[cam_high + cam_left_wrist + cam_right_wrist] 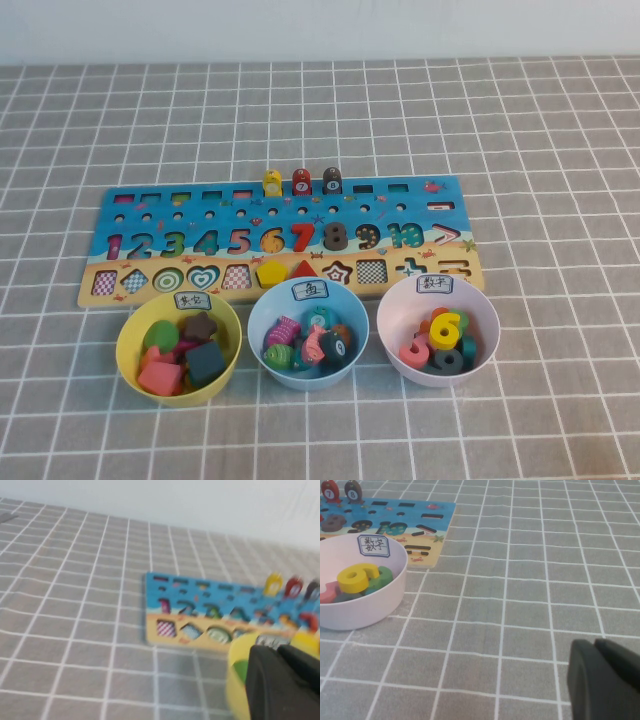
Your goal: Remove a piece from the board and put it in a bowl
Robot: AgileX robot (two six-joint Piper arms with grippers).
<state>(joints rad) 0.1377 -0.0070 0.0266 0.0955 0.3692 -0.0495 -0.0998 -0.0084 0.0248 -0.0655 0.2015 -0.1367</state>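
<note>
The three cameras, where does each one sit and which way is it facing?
High view: raised on the robot's side, angled down at the long blue puzzle board and three round plastic bowls; no arm shows.
Left wrist view: low over the table, facing the board, shut left hand at the edge.
Right wrist view: low, facing the pale pink round bowl, shut right hand at the edge.
Shared: both wrist views show the board's red block.

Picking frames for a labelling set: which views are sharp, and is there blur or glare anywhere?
High view: sharp, evenly lit, no glare; board and blue bowl crisp. Left wrist view: blurred throughout, shut left gripper and yellow piece smeared. Right wrist view: clear, with shut right gripper soft at the corner.
</note>
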